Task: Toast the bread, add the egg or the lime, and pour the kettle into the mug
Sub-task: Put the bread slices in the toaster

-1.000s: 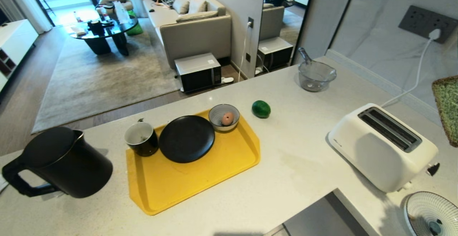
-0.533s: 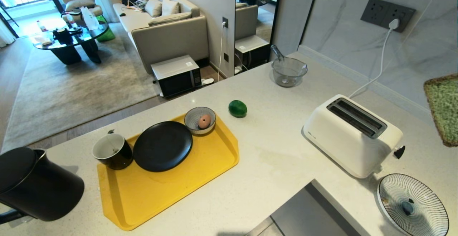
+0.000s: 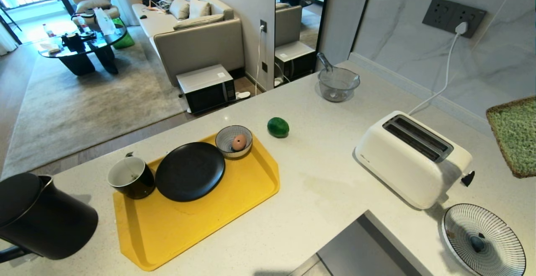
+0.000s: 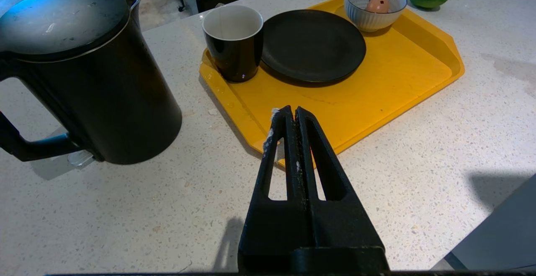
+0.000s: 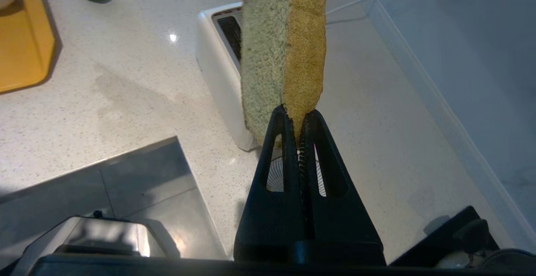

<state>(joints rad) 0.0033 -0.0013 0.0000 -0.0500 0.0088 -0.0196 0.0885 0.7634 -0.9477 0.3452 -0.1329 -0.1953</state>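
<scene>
My right gripper [image 5: 296, 114] is shut on the lower edge of the pale green bread [image 5: 280, 54], holding it upright in the air beside the white toaster [image 3: 412, 156]. In the head view the bread [image 3: 514, 135] shows at the right edge, right of the toaster; the gripper itself is outside that view. The toaster's two slots are empty. The lime [image 3: 278, 127] lies on the counter behind the yellow tray [image 3: 201, 221]. The egg [image 3: 239, 142] sits in a small striped bowl. The mug [image 3: 130, 177] and the black kettle [image 3: 39, 217] stand at the left. My left gripper [image 4: 292, 112] hangs shut and empty over the tray's near edge.
A black plate [image 3: 189, 171] lies on the tray. A striped plate [image 3: 483, 242] sits in front of the toaster. A glass bowl with a handle [image 3: 338, 84] stands at the back. The toaster's cord [image 3: 444, 70] runs to a wall socket. The counter has a cut-out [image 3: 360, 251] at the front.
The head camera swung right over the first half second, shifting the whole scene left. Since then the bread has moved in from the right edge towards the toaster.
</scene>
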